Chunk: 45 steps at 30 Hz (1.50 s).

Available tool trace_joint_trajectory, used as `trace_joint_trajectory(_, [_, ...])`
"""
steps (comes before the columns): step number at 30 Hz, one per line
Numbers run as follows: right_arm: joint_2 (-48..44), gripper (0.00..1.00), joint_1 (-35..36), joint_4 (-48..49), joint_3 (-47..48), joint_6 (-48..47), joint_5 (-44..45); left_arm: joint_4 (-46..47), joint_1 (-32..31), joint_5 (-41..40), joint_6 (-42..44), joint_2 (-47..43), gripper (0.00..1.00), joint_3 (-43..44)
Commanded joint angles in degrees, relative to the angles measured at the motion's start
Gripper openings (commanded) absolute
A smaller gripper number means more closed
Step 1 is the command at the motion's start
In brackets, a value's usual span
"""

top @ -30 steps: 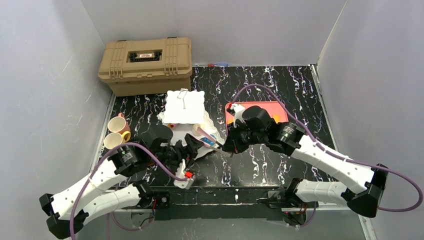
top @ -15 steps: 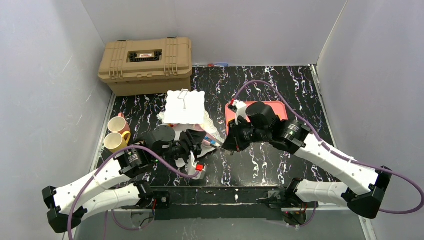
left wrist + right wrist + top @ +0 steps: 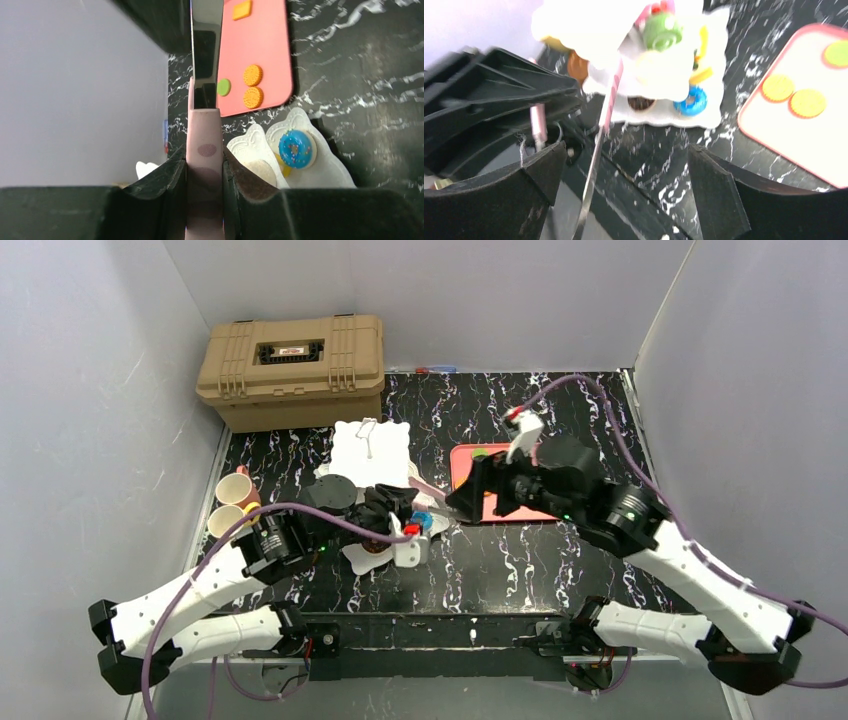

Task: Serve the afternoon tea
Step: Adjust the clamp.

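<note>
The white tiered stand (image 3: 369, 454) stands left of centre, with a blue donut (image 3: 295, 148) and other toy pastries on its lowest plate (image 3: 659, 116). My left gripper (image 3: 204, 161) is shut on one pink spotted tip (image 3: 204, 142) of a pair of tongs. The tongs' metal end (image 3: 206, 45) points toward the pink tray (image 3: 262, 50). My right gripper (image 3: 624, 185) is open, its jaws wide apart on either side of the metal end without touching it. In the top view the left gripper (image 3: 400, 522) sits at the stand's near right corner. The right gripper (image 3: 468, 497) hangs over the tray's left edge.
A pink cup (image 3: 236, 489) and a yellow cup (image 3: 225, 521) stand at the left edge. The tan hard case (image 3: 292, 365) is at the back left. Orange cookies (image 3: 807, 102) and a green disc (image 3: 223, 87) lie on the tray (image 3: 470, 456).
My right gripper has opened, let go of the utensil and moved up. My left gripper has shut on the pink tip and moved up and toward the back.
</note>
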Motion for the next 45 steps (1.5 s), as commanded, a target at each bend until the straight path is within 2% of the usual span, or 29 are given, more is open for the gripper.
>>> trace_joint_trajectory(1, [-7.6, 0.98, 0.4, 9.6, 2.2, 2.1, 12.6, 8.6, 0.3, -7.4, -14.5, 0.4, 0.0, 2.3])
trace_joint_trajectory(4, [-11.2, 0.98, 0.4, 16.5, -1.5, 4.7, 13.5, 11.3, 0.3, -10.7, -19.0, 1.7, 0.0, 2.7])
trace_joint_trajectory(10, [-14.2, 0.98, 0.4, 23.0, -7.5, 8.6, 11.5, 11.0, 0.3, -12.5, -27.1, 4.7, 0.0, 6.0])
trace_joint_trajectory(14, [-12.0, 0.98, 0.4, 27.2, -9.6, 10.6, 7.6, 12.1, 0.3, -12.1, -30.7, 6.8, 0.0, 7.4])
trace_joint_trajectory(18, [-9.0, 0.99, 0.4, 30.6, -11.1, 10.4, 6.2, 12.3, 0.3, -10.9, -32.9, 9.6, 0.0, 9.8])
trace_joint_trajectory(23, [-6.5, 0.98, 0.4, 32.0, -11.3, 8.8, 9.0, 13.1, 0.3, -9.8, -33.9, 12.6, 0.0, 12.2])
trace_joint_trajectory(31, [-5.8, 0.98, 0.4, 38.8, -14.6, 9.4, 10.3, 13.1, 0.3, -8.7, -34.4, 13.4, 0.0, 12.7])
trace_joint_trajectory(39, [-4.2, 0.77, 0.4, 43.7, -16.9, 9.5, 10.2, 13.1, 0.3, -7.3, -37.0, 13.5, 0.0, 13.8])
trace_joint_trajectory(42, [-3.9, 0.76, 0.4, 43.5, -16.5, 6.9, 11.1, 13.0, 0.3, -5.6, -37.9, 12.8, 0.0, 13.7])
trace_joint_trajectory(45, [-4.0, 0.8, 0.4, 42.2, -16.1, 4.7, 12.3, 13.0, 0.3, -5.2, -38.7, 12.4, 0.0, 13.7])
